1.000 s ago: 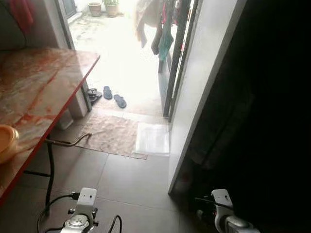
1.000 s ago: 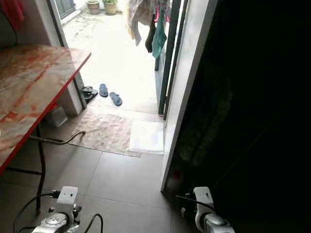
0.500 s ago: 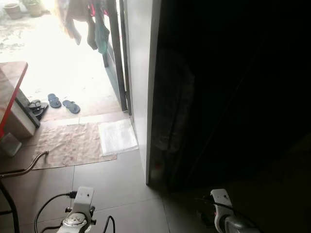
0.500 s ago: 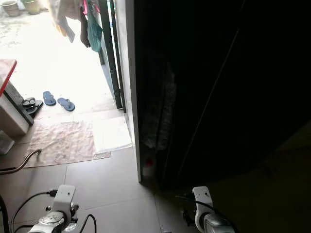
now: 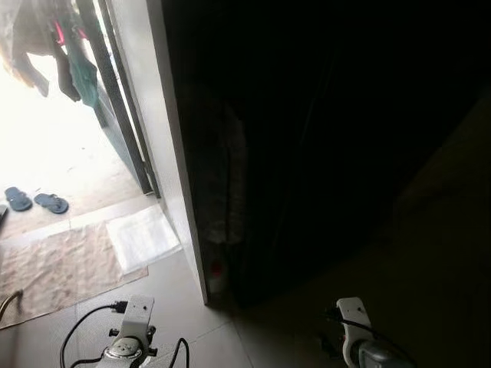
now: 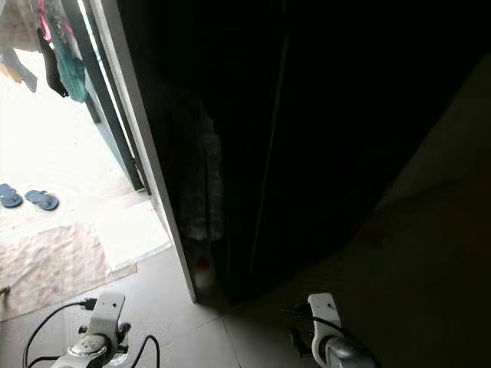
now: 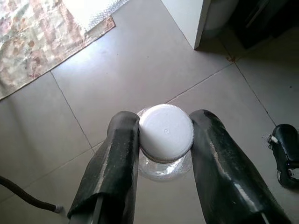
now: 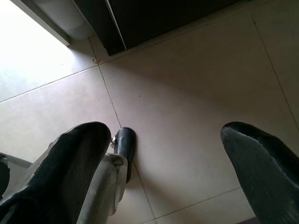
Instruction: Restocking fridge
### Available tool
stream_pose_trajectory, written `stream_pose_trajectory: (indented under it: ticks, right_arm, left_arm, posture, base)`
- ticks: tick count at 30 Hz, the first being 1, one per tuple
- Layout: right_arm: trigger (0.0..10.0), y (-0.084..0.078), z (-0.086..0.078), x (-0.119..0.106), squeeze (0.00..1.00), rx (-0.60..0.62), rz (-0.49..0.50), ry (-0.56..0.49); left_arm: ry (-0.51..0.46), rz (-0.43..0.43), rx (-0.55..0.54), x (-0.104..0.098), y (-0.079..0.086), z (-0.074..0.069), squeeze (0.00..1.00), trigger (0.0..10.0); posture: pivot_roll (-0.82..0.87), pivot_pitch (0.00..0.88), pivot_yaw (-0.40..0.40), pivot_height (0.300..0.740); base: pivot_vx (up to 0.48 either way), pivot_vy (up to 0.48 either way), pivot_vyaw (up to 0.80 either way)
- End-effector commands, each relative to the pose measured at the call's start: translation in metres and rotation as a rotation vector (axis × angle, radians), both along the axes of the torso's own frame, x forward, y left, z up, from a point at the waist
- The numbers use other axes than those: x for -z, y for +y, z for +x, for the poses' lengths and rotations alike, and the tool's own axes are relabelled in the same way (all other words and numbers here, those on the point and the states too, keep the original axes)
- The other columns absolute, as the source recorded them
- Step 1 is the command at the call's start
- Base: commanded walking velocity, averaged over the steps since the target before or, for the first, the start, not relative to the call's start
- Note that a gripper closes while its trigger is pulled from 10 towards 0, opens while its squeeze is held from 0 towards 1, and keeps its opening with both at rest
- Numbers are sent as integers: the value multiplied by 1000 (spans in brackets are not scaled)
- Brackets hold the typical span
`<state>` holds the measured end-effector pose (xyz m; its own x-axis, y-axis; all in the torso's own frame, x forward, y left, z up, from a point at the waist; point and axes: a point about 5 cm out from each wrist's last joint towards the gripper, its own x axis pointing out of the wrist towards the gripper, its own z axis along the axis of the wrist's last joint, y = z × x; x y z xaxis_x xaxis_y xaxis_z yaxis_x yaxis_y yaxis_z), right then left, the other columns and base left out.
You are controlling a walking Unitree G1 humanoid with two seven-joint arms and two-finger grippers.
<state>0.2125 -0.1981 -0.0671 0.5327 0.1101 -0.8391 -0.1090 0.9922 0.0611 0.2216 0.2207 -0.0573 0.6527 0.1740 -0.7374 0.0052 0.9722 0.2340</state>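
1. White ribbed cap (image 7: 166, 132), round and matte, sits pinched between the left gripper (image 7: 161, 140)'s two black fingers (image 7: 122, 154); under it shows the clear plastic of a bottle (image 7: 163, 169), hanging cap-up over the floor, likely so it travels steady.
2. That bottle is the task's thing, and it's down low at the robot's left side, above pale glossy tiles (image 7: 117, 70).
3. Right gripper (image 8: 163, 154) hangs spread wide and empty over the same tiles, probably kept free for a door.
4. Ahead, a white wall edge (image 5: 165, 153) borders a dark, unlit panel; no fridge can be made out.
5. Left of it, a patterned woven mat (image 5: 54, 268) and blue sandals (image 5: 34, 201) lie by the sunlit doorway.
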Motion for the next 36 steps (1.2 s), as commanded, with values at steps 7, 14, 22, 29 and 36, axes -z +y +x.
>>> stream_pose_trajectory:
  ticks: [7, 14, 22, 29, 36]
  right_arm:
    - [10000, -3, -3, 1, 0, 5, -4, 13]
    - [10000, -2, -3, 1, 0, 16, 1, 5]
    - [10000, -2, -3, 2, 0, 47, 15, -12]
    - [10000, -2, -4, 2, 0, 47, 10, -7]
    - [10000, -2, -3, 2, 0, 29, 1, 1]
  left_arm:
    - [5, 4, -8, 0, 3, -2, 0, 10000]
    - [4, 3, -12, 0, 3, -2, 0, 10000]
    - [8, 3, -10, 1, 3, -3, 0, 10000]
    - [9, 3, -8, 1, 3, -3, 0, 10000]
    - [8, 5, -13, 1, 3, -2, 0, 10000]
  posture:
    - [-94, 71, -8, 740]
    - [-93, 70, -7, 740]
    - [-95, 59, -7, 740]
    - [-94, 55, -7, 740]
    - [-91, 63, -7, 740]
  base:
    - [0, 0, -776]
    - [0, 0, -323]
    - [0, 281, 0]
    - [0, 329, -90]
    - [0, 329, -712]
